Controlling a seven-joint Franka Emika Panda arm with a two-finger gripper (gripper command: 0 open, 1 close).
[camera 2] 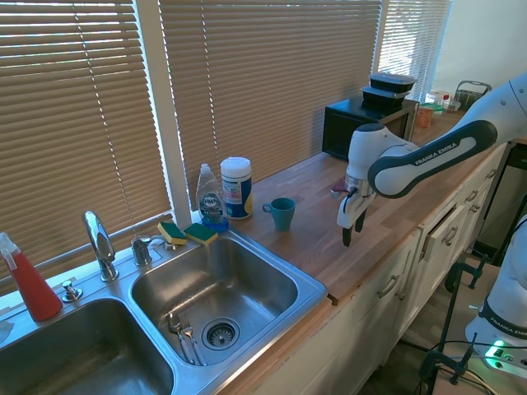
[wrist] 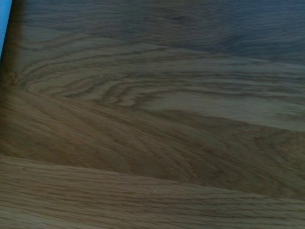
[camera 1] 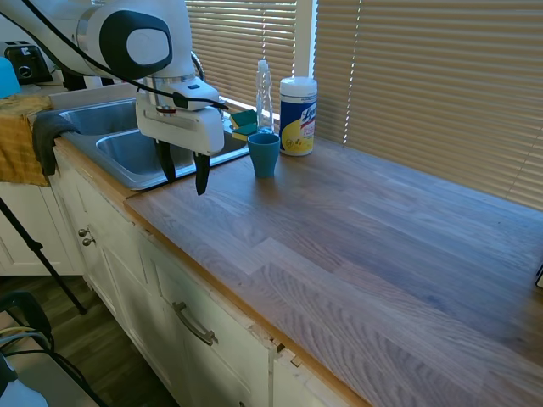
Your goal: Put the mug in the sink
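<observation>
Fingers (camera 1: pixel 182 172) spread, empty | mug (camera 1: pixel 263 154) upright on countertop (camera 1: pixel 356 229), apart from fingers

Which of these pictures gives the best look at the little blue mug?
The second exterior view: the mug stands unobstructed on the counter, handle visible, near the sink. The first exterior view also shows the mug whole, but its handle is hidden. The wrist view shows only wood grain and a blue sliver at one edge, possibly the mug.
</observation>
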